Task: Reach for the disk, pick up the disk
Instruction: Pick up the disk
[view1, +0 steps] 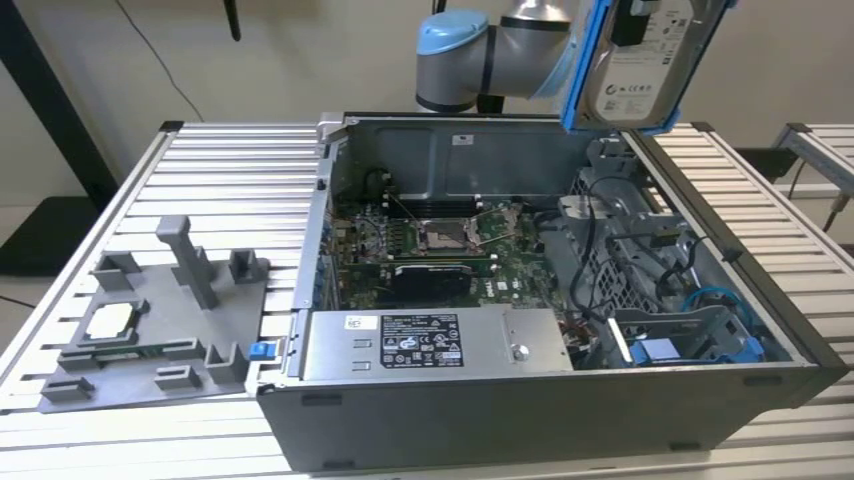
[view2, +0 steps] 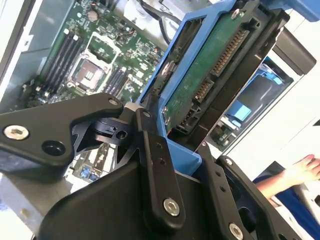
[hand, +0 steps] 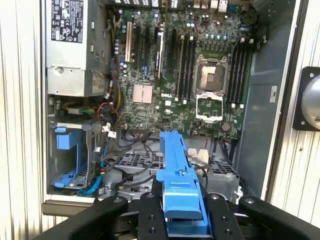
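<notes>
The pincer (hand: 180, 220) is pinching the blue-framed disk (view1: 641, 62) by its edge and holding it upright, clear of the open computer case (view1: 534, 300), above the case's far side toward the exterior view's right, with the motherboard (hand: 185, 75) lying below inside the case.

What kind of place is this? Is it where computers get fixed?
Probably a robot workshop or lab for taking computers apart. An opened computer case lies on a slatted metal table, and the tool holds the disk lifted above it.
</notes>
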